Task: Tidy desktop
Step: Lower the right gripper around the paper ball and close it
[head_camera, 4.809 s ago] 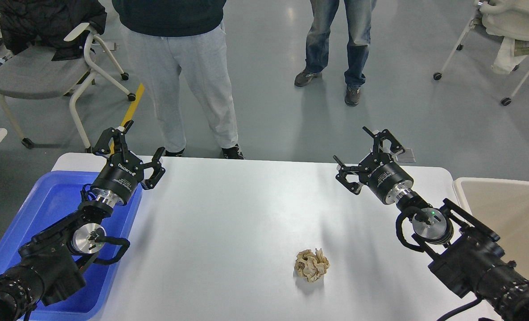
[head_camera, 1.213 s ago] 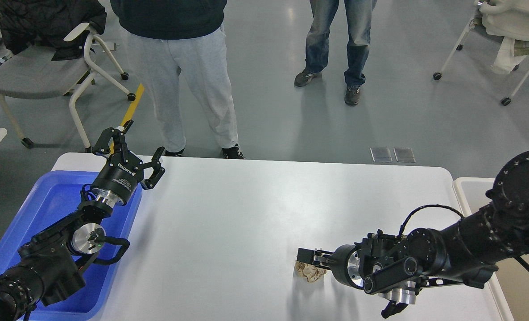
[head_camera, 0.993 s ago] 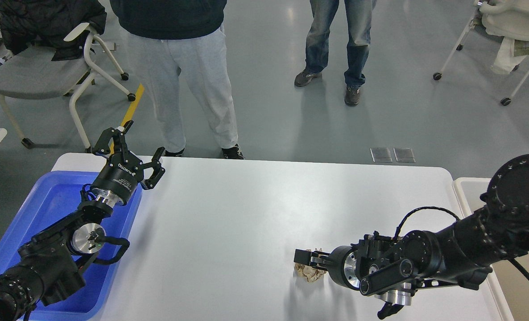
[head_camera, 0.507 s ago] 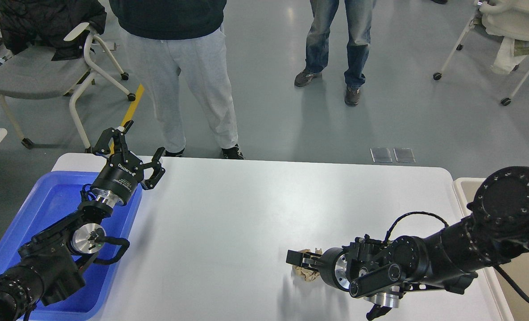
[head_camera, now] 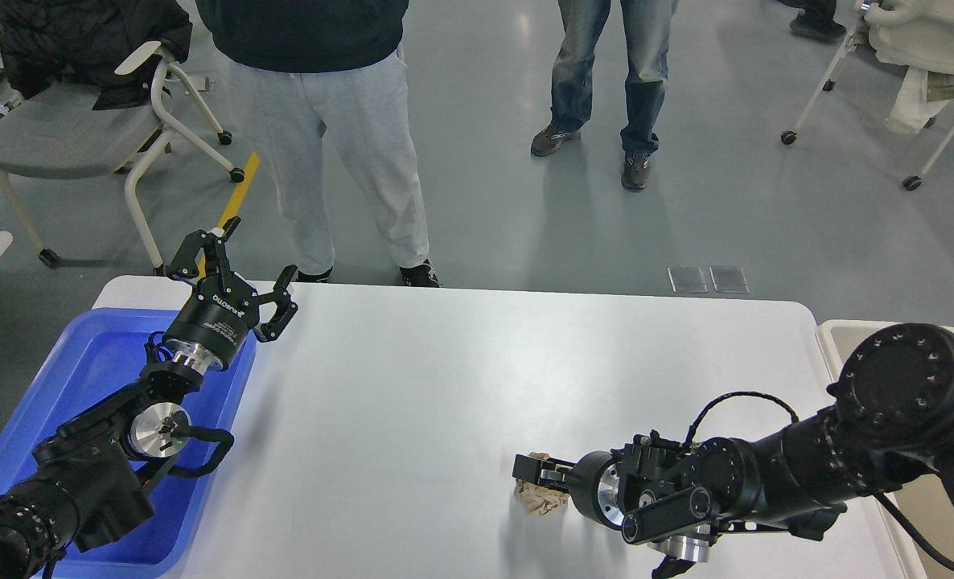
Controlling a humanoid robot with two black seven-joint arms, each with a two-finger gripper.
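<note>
Low in the right half of the frame, the right hand slants steeply down toward the tabletop, pointing toward the left. Its dark fingers sit on top of a crumpled ball of tan paper, and from this angle I cannot tell whether they are pinching it or only resting against it. The paper lies on the white surface toward the lower right, partly hidden under the hand, with a faint shadow beneath. Behind the hand the black arm runs off to the right, its big round joint covering part of the beige bin at the tabletop's right edge. Only parts of that bin's rim and inside show, so what it holds cannot be seen.

Over at the left of the frame, the left hand is raised above the far left corner of the tabletop, its two fingers spread wide with nothing between them. Its arm comes up across the blue tray, which sits on the left end of the tabletop. The part of the tray floor that shows is bare blue plastic; the arm hides the rest.

Beyond the far edge of the tabletop, at the top of the frame, two people stand on the grey floor, one in light grey trousers and one in jeans. A grey chair is in the upper left, and another chair stands in the upper right.
</note>
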